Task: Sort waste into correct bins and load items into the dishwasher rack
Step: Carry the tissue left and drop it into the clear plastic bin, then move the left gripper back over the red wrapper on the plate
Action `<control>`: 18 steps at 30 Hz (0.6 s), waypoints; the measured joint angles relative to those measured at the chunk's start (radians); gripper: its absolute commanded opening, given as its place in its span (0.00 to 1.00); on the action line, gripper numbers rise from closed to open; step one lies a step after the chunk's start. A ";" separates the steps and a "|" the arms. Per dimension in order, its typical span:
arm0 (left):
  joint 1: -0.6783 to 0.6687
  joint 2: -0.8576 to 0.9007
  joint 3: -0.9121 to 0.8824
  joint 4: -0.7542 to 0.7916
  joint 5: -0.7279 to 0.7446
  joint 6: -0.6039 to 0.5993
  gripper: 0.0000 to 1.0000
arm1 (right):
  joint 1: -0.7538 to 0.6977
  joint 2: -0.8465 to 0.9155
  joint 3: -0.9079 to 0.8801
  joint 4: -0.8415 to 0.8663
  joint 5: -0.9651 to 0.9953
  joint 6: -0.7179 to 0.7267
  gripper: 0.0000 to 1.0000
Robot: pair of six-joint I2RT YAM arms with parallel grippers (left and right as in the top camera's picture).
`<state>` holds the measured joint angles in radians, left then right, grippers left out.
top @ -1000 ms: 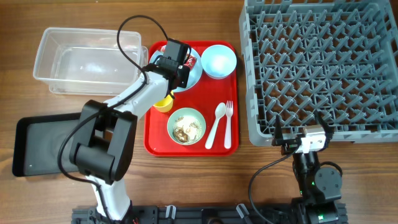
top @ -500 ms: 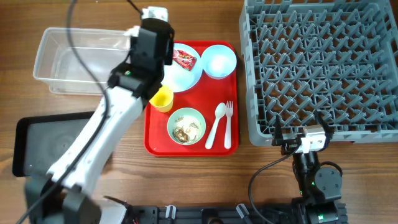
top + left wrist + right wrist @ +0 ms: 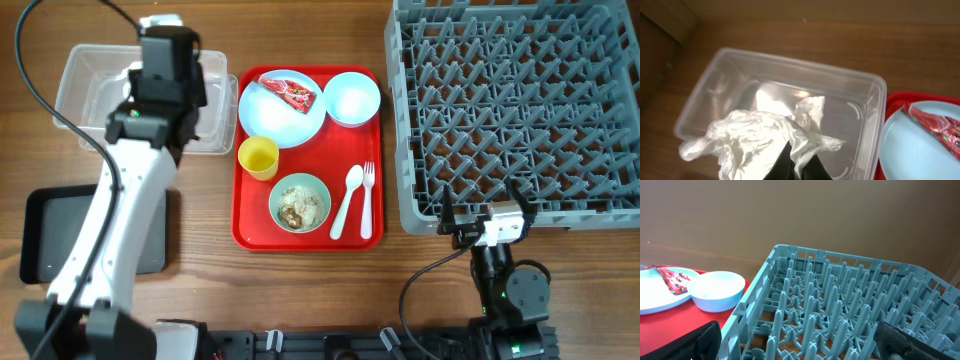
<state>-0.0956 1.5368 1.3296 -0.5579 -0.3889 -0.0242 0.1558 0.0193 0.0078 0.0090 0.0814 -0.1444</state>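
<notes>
Wood-grain table (image 3: 840, 40), left hand (image 3: 794, 169) pinching crumpled white napkin (image 3: 755, 137) above clear rectangular tub (image 3: 790, 62), right hand (image 3: 487, 226) spread

From overhead, the left hand hides most of the crumpled napkin.

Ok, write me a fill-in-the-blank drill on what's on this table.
1. The left claw holds a crumpled white ____ above the clear tub.
2. The red wrapper lies on the pale blue ____.
3. The food scraps sit in the green ____.
4. The spoon and fork lie on the red ____.

Missing words: napkin; plate; bowl; tray.
</notes>
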 measured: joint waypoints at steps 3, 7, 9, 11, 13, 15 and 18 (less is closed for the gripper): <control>0.060 0.058 0.000 0.009 0.100 0.000 0.04 | 0.000 0.000 0.000 0.000 0.000 0.000 1.00; 0.116 0.137 0.000 0.032 0.200 0.000 0.04 | 0.000 0.000 0.000 0.000 0.000 0.000 1.00; 0.128 0.169 0.000 0.044 0.226 0.000 0.38 | 0.000 0.000 0.000 0.000 0.000 0.000 1.00; 0.130 0.198 0.000 0.055 0.246 -0.001 1.00 | 0.000 0.000 0.000 0.000 0.000 0.000 1.00; 0.129 0.214 0.000 0.060 0.266 -0.004 1.00 | 0.000 0.000 0.000 0.000 0.000 0.000 1.00; 0.129 0.219 0.000 0.060 0.291 -0.004 1.00 | 0.000 0.000 0.000 0.000 0.000 0.000 1.00; 0.126 0.219 0.000 0.062 0.330 -0.007 1.00 | 0.000 0.000 0.000 0.000 0.000 0.000 1.00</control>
<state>0.0307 1.7557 1.3296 -0.4961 -0.0593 -0.0315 0.1558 0.0193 0.0078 0.0086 0.0814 -0.1440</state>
